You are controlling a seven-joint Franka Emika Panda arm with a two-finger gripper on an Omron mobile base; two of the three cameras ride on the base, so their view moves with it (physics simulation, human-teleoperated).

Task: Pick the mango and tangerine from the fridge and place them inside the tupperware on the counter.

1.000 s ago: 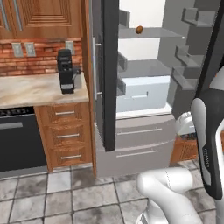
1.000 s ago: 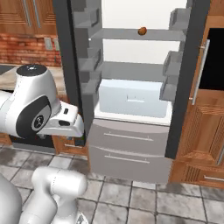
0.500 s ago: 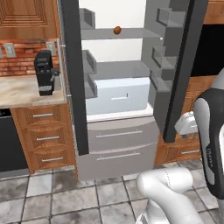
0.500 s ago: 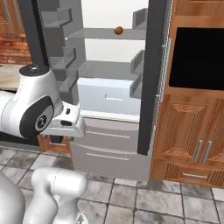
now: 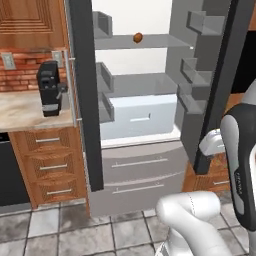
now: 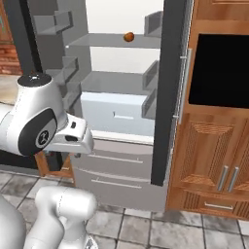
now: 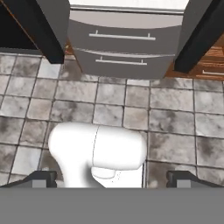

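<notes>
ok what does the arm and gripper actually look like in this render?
The arm is glossy white with rounded, bulbous links and dark grey to black joint caps; one cap carries a small pale logo mark. No cables or sleeves show. The gripper has two small dark grey finger tips, blocky and squared off, set wide apart.

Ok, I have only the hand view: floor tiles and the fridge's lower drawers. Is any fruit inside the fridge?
Observer: Yes, one orange-brown fruit, likely the mango, lies on the upper shelf.
Operator: What is under that shelf?
Observer: A pale drawer, closed.
Operator: And where is the counter?
Observer: The counter is left of the fridge; a black coffee machine stands on it.
</notes>
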